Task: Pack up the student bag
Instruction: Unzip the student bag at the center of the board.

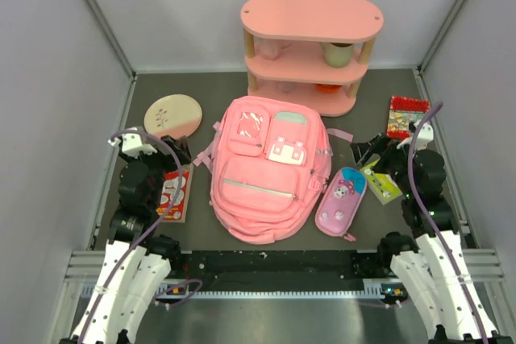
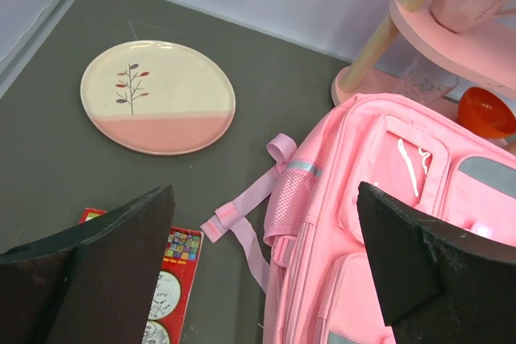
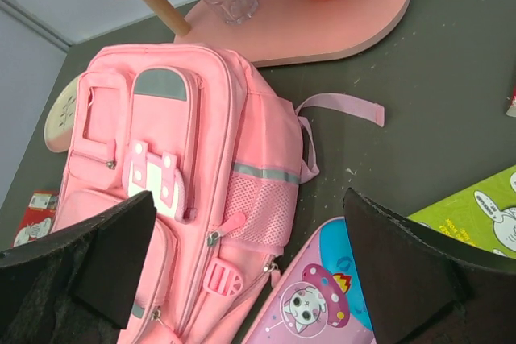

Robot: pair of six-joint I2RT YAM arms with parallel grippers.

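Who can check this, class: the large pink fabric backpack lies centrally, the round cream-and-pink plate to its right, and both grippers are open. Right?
One slip: the round cream-and-pink plate lies to the left of the large pink fabric backpack, not its right, as the top external view shows. The backpack does lie centrally, and the left gripper and right gripper are both open.

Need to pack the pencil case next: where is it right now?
In the top view, the pencil case lies right of centre, between the backpack and a green booklet.
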